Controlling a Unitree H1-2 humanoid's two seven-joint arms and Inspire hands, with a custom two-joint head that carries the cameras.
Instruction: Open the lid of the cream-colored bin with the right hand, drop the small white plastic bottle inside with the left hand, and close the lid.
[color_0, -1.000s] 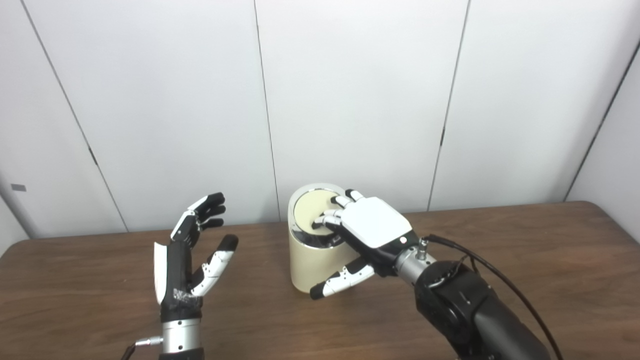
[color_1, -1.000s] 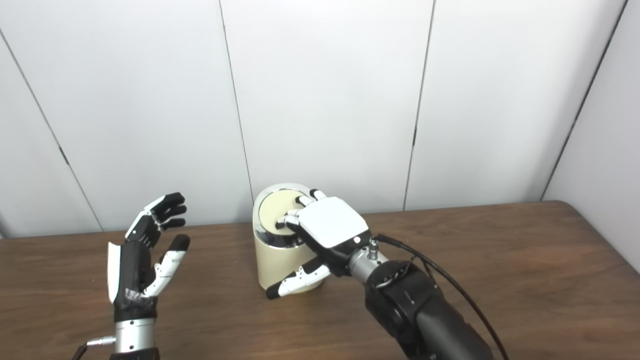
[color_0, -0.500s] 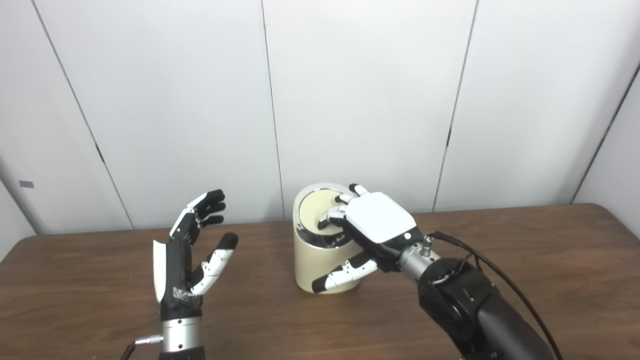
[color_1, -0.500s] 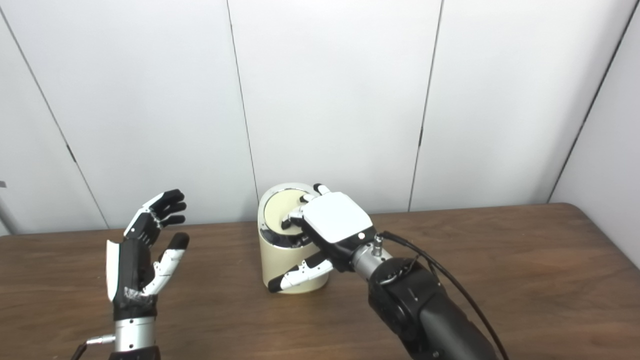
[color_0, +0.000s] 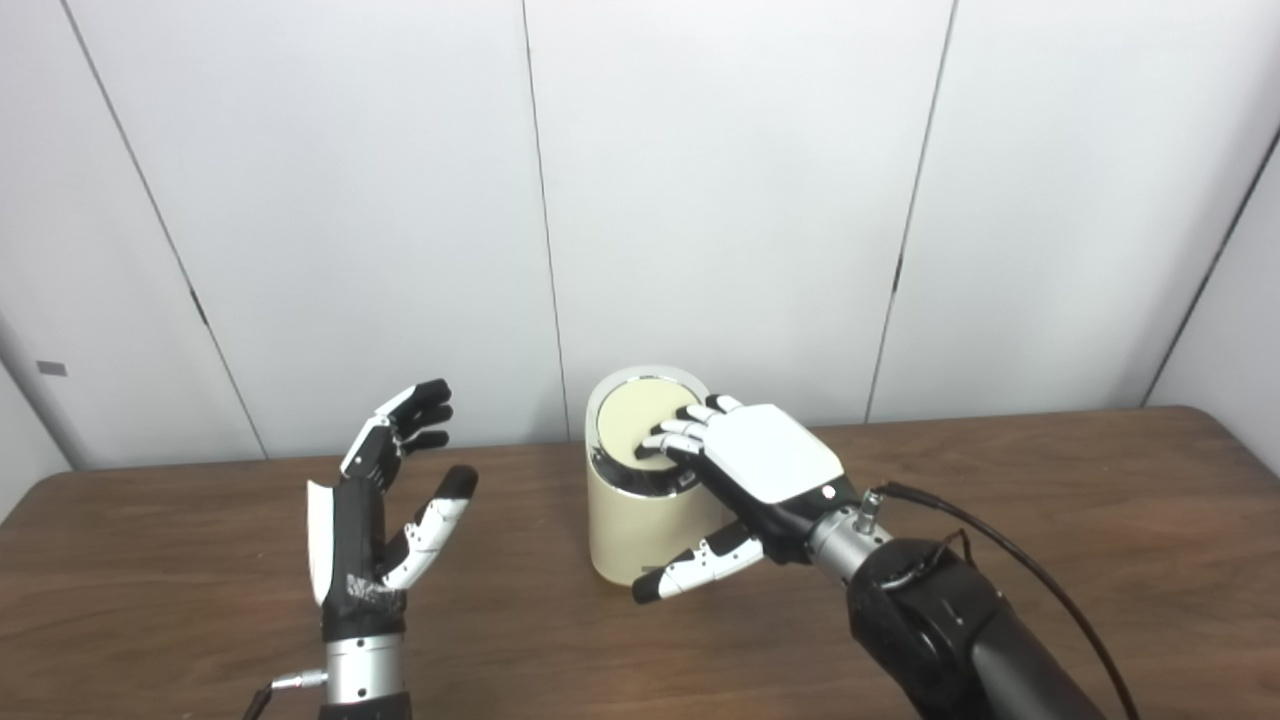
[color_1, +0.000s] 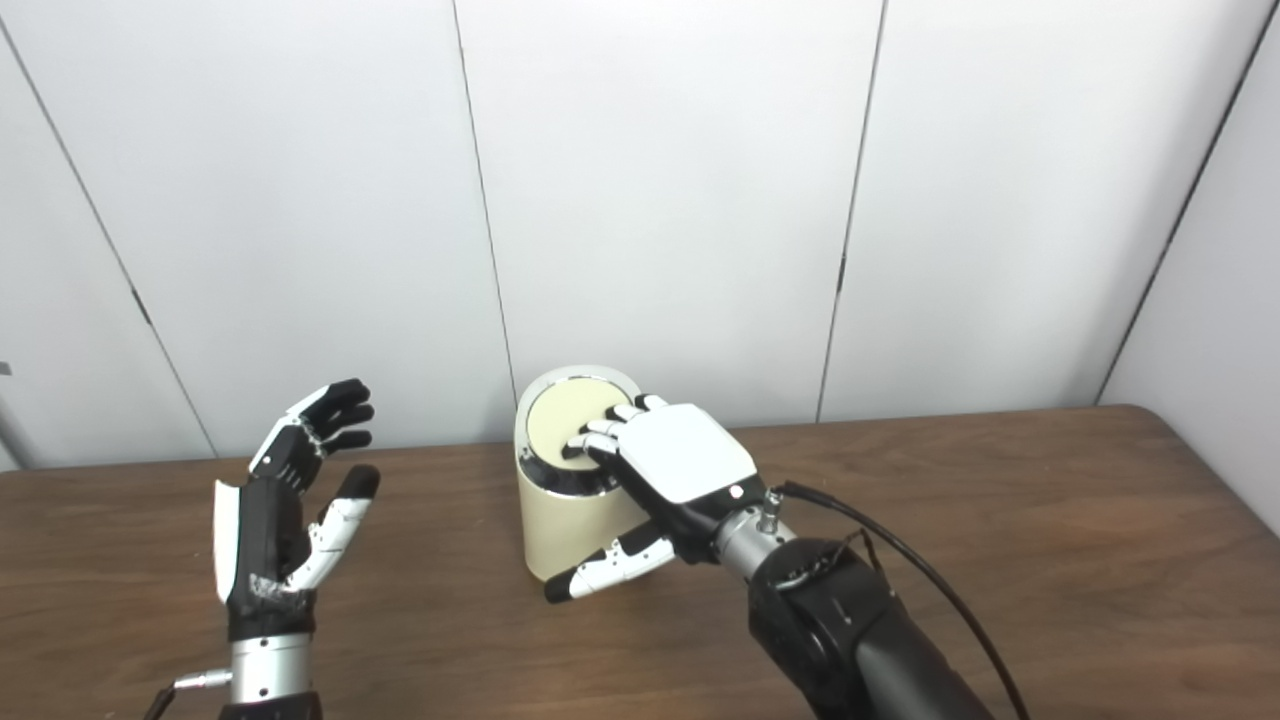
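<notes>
Right hand on the closed bin lid, left hand raised and empty.

Left eye view: the right hand (color_0: 770, 465) lay over the cream-coloured cylindrical bin (color_0: 640, 520) on the brown wooden surface (color_0: 1050, 500), fingers (color_0: 672, 441) spread flat on its round lid (color_0: 640, 425), gripping nothing.
Right eye view: the left hand (color_1: 285, 520) stood upright, fingers apart, empty, well apart from the bin; the bottle was not visible.

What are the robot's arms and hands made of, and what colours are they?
Both look like hard plastic and metal. The left hand is black with white panels and black fingertips, on a silver metal wrist with a small plug and cable. The right hand has a glossy white back plate with a tiny white dot, a silver wrist, a bulky black forearm and a black cable looping beside it.
</notes>
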